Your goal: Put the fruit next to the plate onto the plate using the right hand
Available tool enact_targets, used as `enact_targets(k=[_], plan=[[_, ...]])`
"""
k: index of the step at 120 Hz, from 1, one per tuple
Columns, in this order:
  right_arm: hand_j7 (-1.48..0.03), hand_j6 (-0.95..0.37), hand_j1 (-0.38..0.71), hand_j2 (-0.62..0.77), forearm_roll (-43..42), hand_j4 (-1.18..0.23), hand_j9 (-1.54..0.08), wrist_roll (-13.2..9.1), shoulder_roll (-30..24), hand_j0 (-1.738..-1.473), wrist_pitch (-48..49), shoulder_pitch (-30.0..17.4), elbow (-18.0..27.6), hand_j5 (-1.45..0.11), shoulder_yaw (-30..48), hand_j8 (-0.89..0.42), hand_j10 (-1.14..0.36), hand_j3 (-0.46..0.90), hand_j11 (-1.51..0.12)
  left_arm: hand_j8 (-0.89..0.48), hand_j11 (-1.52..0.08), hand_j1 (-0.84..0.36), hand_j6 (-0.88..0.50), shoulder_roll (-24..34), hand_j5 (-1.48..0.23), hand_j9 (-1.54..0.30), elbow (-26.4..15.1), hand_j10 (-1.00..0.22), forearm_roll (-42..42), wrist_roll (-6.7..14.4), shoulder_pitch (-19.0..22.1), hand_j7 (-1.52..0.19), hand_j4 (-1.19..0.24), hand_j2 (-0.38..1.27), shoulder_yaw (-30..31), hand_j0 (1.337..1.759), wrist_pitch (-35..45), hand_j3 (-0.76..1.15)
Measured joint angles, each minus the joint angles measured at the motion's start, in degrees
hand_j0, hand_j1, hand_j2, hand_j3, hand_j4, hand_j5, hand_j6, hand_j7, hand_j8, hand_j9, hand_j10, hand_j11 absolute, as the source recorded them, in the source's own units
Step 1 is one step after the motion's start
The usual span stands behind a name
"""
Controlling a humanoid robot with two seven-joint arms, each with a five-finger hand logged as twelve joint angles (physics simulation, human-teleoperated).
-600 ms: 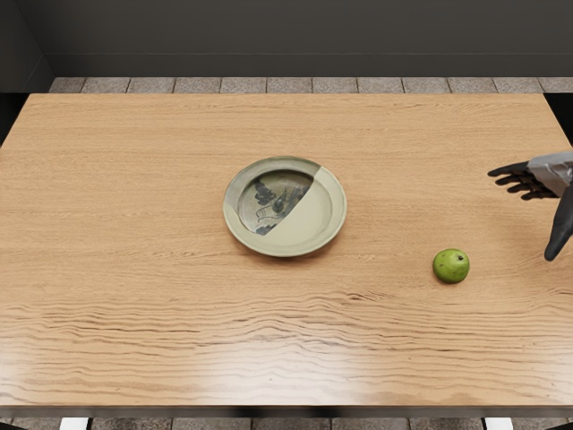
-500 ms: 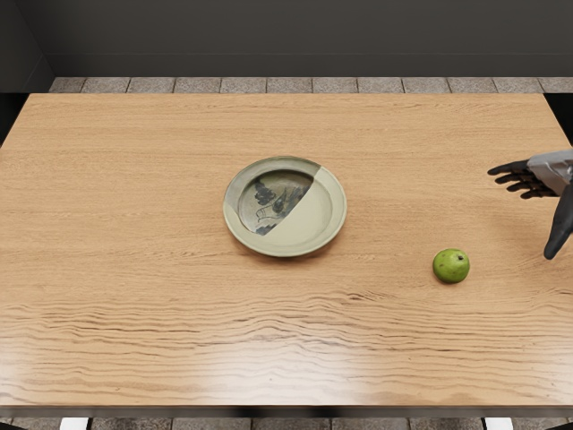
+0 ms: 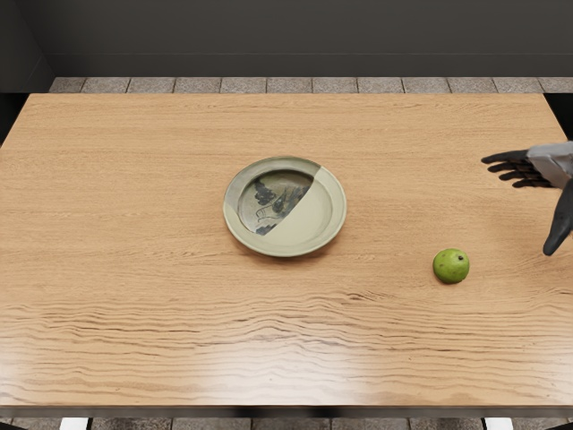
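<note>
A small green fruit (image 3: 451, 265), round and smooth with a little dimple at the top, sits on the wooden table (image 3: 134, 269) toward the right and near side, well apart from the plate (image 3: 285, 206), which lies around the middle of the table to the fruit's left and a little farther back. The right hand (image 3: 537, 170) shows at the right edge, farther back than the fruit and not touching it; its fingers (image 3: 506, 159) are spread and point left, the thumb hangs down toward the near side, and it holds nothing. The left arm is not in view. The fruit looks light, firm and glossy, so it will likely roll or slip if nudged from one side. The safest hold is probably around its widest part, thumb on one side and fingers on the opposite side, coming down from above so that it is cupped rather than pushed along the table.
</note>
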Motion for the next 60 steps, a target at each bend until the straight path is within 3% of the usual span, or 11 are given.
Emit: enact_targets(k=[9,19,60], plan=[[0.00,-0.01,-0.35,0.00,-4.7,-0.01,0.00,2.5,-0.3,-1.658,0.0,-0.2,3.2,0.00,0.3,-0.01,0.00,0.00,0.00,-0.02,-0.02,0.33,-0.02,0.0,-0.02,-0.02,0.0,-0.02,0.0,0.0,0.0,-0.02,-0.02,0.00,0.0,1.658,0.0,0.00],[0.00,-0.01,-0.35,0.00,-8.4,-0.01,0.00,3.9,0.8,-1.658,0.0,-2.2,4.9,0.00,0.3,-0.01,-0.01,0.00,0.00,-0.02,-0.02,0.33,-0.02,0.0,-0.02,-0.02,0.0,-0.02,0.0,0.0,0.0,-0.02,-0.02,0.00,0.0,1.658,0.0,0.00],[0.00,-0.01,-0.35,0.00,-11.2,-0.01,0.00,4.9,5.1,-1.658,0.0,-5.1,6.1,0.00,0.9,-0.01,-0.01,0.00,0.00,-0.02,-0.02,0.33,-0.02,0.0,-0.02,-0.02,0.0,-0.02,0.0,0.0,0.0,-0.02,-0.02,0.00,0.0,1.658,0.0,0.00]])
